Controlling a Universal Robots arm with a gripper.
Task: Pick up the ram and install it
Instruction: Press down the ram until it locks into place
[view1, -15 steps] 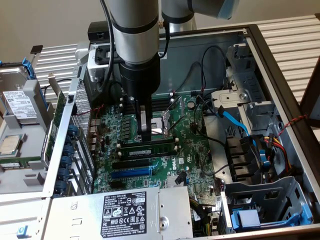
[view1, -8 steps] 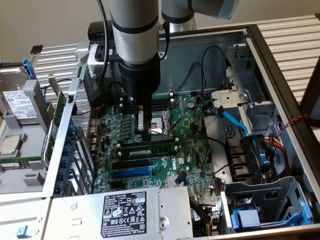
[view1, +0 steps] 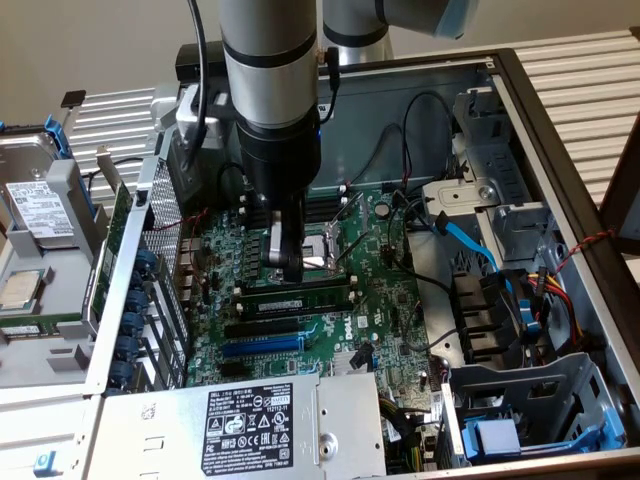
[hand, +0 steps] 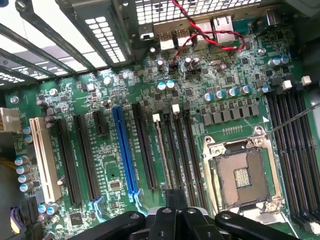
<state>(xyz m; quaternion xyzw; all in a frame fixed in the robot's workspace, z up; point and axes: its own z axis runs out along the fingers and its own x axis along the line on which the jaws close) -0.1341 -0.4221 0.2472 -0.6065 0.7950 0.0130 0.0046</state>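
The ram (view1: 300, 297) is a thin green stick with black chips. It stands upright in a black slot between white end clips on the motherboard (view1: 385, 300), just in front of the CPU socket. My gripper (view1: 292, 268) hangs straight above its middle, fingers shut together, with the tips at the stick's top edge; I cannot tell whether they touch it. In the wrist view the ram (hand: 162, 152) appears edge-on as a thin line in a slot, running up to the shut gripper (hand: 175, 197).
The open CPU socket (view1: 325, 250) (hand: 241, 175) lies right behind the gripper. Empty memory slots (hand: 292, 145) and a blue expansion slot (hand: 125, 150) flank it. The silver power supply (view1: 250, 420), a drive cage (view1: 530, 400), a blue cable (view1: 470, 245) and the case walls surround the board.
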